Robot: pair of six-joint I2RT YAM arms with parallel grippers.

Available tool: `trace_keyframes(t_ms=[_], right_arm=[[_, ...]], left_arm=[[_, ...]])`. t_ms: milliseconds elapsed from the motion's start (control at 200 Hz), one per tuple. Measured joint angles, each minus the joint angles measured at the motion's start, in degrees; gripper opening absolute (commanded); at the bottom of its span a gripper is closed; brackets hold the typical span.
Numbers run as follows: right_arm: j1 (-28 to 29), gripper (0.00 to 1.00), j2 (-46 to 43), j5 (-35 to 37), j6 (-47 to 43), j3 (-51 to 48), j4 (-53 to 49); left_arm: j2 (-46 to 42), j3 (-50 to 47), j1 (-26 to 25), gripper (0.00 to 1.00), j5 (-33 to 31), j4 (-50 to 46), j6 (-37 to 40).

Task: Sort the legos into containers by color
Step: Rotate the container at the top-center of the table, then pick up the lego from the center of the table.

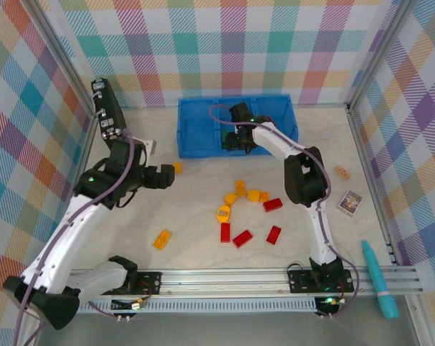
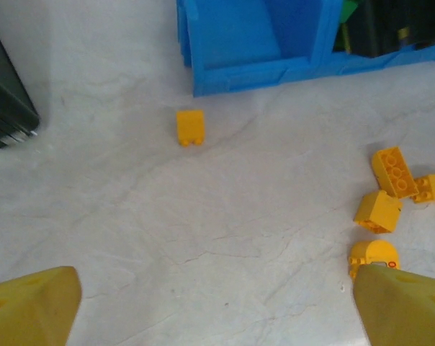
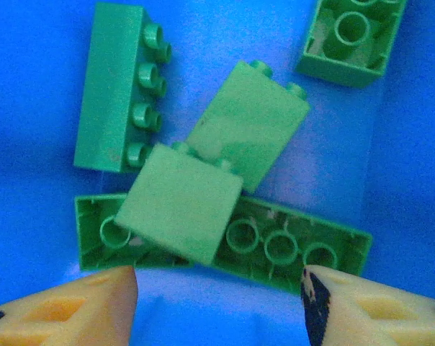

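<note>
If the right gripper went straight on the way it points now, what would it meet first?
Most likely the topmost green brick, lying across other green bricks in the blue bin compartment, just ahead of the right gripper. Depth is hard to judge.

Pastel plaid walls (image 1: 232, 50) enclose a pale marbled tabletop (image 1: 196, 216), with a metal rail (image 1: 232, 275) along its near edge.
</note>
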Motion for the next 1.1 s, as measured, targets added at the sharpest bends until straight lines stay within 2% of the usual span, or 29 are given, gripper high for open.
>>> trace_keyframes(t_ms=[230,340,500,810,1035,1100], right_arm=[[-0.04,0.68,-9.29,-4.52,-2.27,-1.62,-0.2],[-0.04,0.68,-11.89,-7.67,-3.43,1.46,-1.16],[-0.04,0.71,-16.94,-10.82,-5.49,0.52,-2.99],[-0.04,0.77,-42.6,-16.61,-10.75,-14.03,-7.34],[-0.04,0.9,-59.04,-17.22,-14.25,-17.42,-15.76],[-0.04,0.99,-61.29,-17.2,-15.32,-16.52,-20.17]], left_arm=[[11.54,-5.66,0.44,0.92,-1.11,8.63,-1.79],[15.41,-5.77,0.46,0.91,-2.75,13.0,-0.5],[22.77,-5.4,0.57,0.89,-5.57,18.05,2.12],[38.36,-0.94,1.09,0.86,-6.51,22.95,4.2],[43.82,2.97,1.77,0.85,-7.06,25.83,4.85],[44.98,3.41,2.29,0.82,-7.04,26.1,4.83]])
